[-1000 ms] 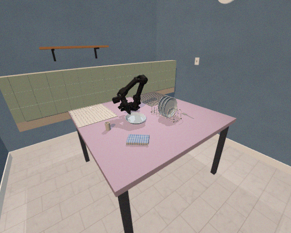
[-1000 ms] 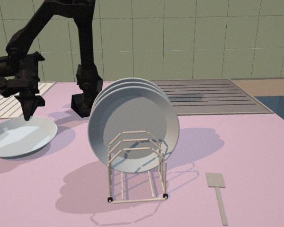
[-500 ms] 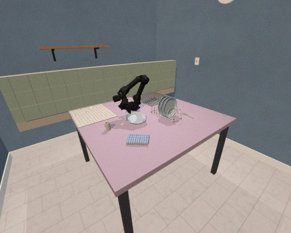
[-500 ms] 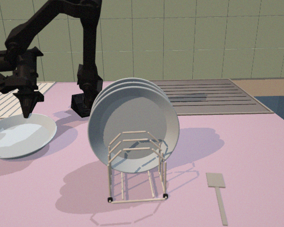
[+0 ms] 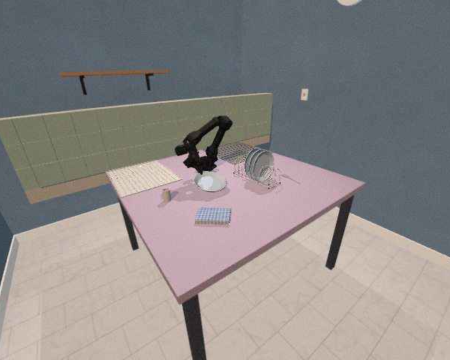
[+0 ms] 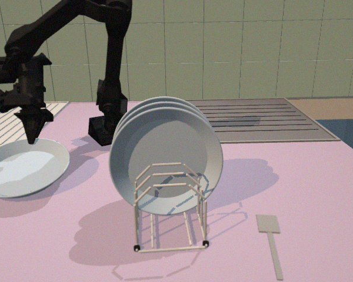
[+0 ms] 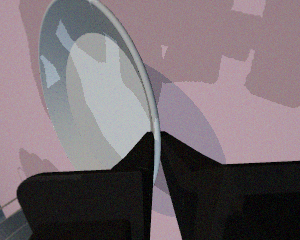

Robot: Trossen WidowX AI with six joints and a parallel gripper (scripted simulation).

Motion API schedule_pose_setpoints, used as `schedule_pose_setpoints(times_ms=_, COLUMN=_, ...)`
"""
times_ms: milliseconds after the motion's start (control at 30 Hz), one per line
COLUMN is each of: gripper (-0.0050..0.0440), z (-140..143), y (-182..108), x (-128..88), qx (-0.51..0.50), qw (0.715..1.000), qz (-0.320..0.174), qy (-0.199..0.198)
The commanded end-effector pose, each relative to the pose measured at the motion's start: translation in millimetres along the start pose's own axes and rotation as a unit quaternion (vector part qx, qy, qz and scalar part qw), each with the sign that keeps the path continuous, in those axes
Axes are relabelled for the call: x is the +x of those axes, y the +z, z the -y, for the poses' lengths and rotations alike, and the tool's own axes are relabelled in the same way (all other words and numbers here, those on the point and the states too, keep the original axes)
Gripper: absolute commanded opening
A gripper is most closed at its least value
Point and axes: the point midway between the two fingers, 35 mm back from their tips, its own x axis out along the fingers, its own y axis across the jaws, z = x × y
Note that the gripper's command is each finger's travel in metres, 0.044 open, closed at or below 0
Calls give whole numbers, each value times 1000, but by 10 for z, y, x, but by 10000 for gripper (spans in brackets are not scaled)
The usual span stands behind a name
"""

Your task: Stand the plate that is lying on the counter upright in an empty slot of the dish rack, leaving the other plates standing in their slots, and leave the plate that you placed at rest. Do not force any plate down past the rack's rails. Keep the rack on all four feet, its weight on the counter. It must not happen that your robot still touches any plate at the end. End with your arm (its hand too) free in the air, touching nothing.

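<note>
The loose white plate (image 5: 210, 181) lies left of the dish rack (image 5: 258, 174) on the pink counter, its far edge raised a little. My gripper (image 6: 31, 141) points down at the plate's far rim (image 6: 21, 167). In the wrist view the thin rim runs between the two fingertips, with the plate (image 7: 100, 100) stretching away; the gripper is shut on the rim. Three plates (image 6: 166, 157) stand upright in the back slots of the wire rack (image 6: 170, 209). The front slots are empty. All four rack feet appear to rest on the counter.
A spatula (image 6: 269, 239) lies right of the rack. A small cup (image 5: 166, 193) and a folded checked cloth (image 5: 213, 215) sit in front of the plate. A pale slatted mat (image 5: 142, 177) and a dark drain mat (image 6: 262, 120) lie at the back.
</note>
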Motion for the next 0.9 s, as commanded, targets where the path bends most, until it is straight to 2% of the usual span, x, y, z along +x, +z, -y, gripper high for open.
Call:
schedule_pose_setpoints(times_ms=0, gripper=0, z=-24, y=4, x=-15, qx=-3, qw=1000, qz=-2, qy=-20)
schedule_pose_setpoints(times_ms=867, gripper=0, z=-188, y=2, x=-97, qx=-4, qw=997, qz=-1, qy=-74)
